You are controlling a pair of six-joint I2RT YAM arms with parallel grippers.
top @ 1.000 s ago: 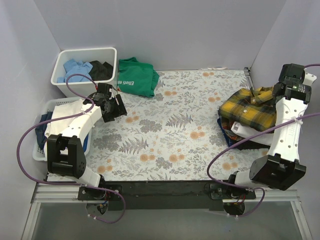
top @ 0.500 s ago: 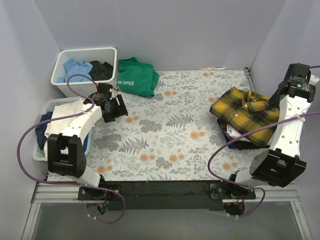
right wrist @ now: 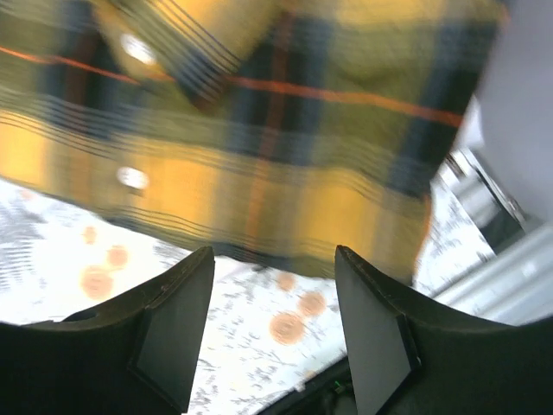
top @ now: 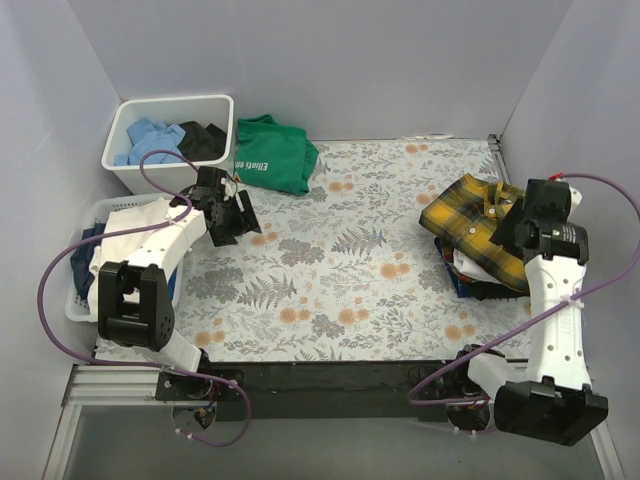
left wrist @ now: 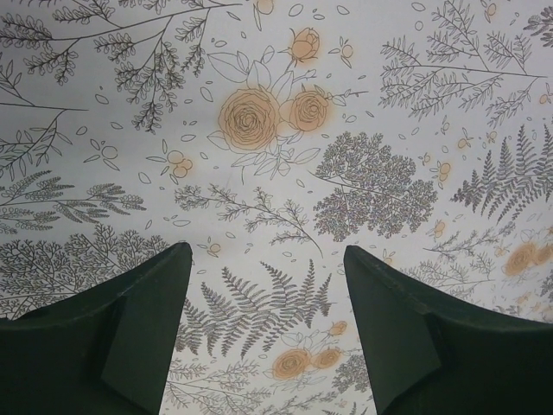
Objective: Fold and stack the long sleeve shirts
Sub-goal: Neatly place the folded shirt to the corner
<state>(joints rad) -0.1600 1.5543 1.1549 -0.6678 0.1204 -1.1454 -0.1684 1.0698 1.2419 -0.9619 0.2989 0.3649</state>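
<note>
On the bench [top: 350, 260] at right: plaid shirt [top: 470, 220], spread flatter than a second ago; right gripper [right wrist: 272, 255] brought over it, wide, empty; left gripper [left wrist: 263, 259] wide; folding judged roughly done.

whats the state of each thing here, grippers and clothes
left gripper: open, empty
right gripper: open, empty
plaid shirt: roughly folded, lying on a pile
green T-shirt: folded
white bin: holds blue cloth, black cloth
basket: holds white cloth
</note>
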